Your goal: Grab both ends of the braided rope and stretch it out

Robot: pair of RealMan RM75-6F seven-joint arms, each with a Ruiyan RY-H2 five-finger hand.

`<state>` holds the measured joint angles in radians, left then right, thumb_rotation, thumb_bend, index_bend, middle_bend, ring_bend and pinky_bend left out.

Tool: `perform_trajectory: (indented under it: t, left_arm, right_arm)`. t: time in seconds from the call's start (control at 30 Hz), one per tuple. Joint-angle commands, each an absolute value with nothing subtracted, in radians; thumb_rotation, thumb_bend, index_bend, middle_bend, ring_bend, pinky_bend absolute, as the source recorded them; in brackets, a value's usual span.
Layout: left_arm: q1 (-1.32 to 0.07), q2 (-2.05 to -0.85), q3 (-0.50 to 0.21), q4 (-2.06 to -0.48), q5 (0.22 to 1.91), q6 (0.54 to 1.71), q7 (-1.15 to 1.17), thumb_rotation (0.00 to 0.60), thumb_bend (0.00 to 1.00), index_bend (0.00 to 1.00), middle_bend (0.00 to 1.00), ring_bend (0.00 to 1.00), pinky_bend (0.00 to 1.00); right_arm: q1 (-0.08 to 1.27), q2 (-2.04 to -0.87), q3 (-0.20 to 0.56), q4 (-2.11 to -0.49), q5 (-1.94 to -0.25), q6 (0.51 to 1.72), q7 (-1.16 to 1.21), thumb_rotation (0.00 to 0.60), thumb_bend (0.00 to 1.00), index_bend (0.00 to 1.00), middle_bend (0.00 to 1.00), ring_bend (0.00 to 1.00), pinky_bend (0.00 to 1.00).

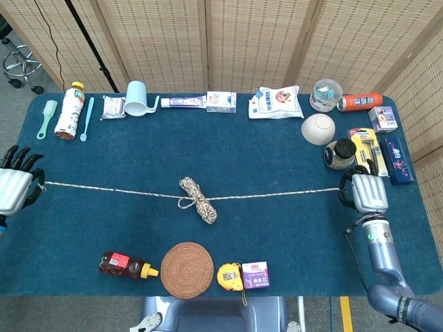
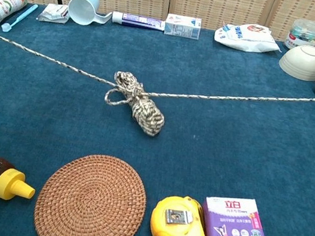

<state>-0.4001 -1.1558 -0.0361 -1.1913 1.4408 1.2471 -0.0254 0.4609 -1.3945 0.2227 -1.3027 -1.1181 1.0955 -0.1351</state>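
A speckled white braided rope (image 1: 111,189) runs taut across the blue table, with a coiled bundle (image 1: 197,200) of it near the middle; the bundle (image 2: 137,102) also shows in the chest view. My left hand (image 1: 15,188) grips the rope's left end at the table's left edge. At the right side my right hand (image 1: 368,192) holds the other end. Neither hand shows in the chest view, where the rope (image 2: 252,99) leaves both frame edges.
A woven coaster (image 1: 187,269), a sauce bottle (image 1: 127,265), a yellow tape measure (image 1: 230,276) and a purple box (image 1: 255,274) lie along the front. A jar (image 1: 339,153), bowl (image 1: 318,128) and boxes crowd near the right hand. A cup (image 1: 137,98), toothpaste and packets line the back.
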Motion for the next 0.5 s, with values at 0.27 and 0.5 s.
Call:
perform_trajectory:
  t: [0.27, 0.5]
  left_arm:
    - [-0.38, -1.15, -0.043, -1.17, 1.421, 1.238, -0.036, 0.6, 0.39, 0.72, 0.23, 0.08, 0.0]
    - [-0.371, -1.144, -0.052, -1.163, 1.411, 1.237, -0.04, 0.6, 0.39, 0.72, 0.23, 0.08, 0.0]
  right_arm:
    - [0.455, -1.385, 0.223, -1.29, -1.115, 1.094, -0.131, 0.6, 0.51, 0.68, 0.39, 0.23, 0.0]
    - [0.451, -1.377, 0.225, -1.281, -1.116, 1.093, -0.123, 0.6, 0.51, 0.68, 0.39, 0.23, 0.0]
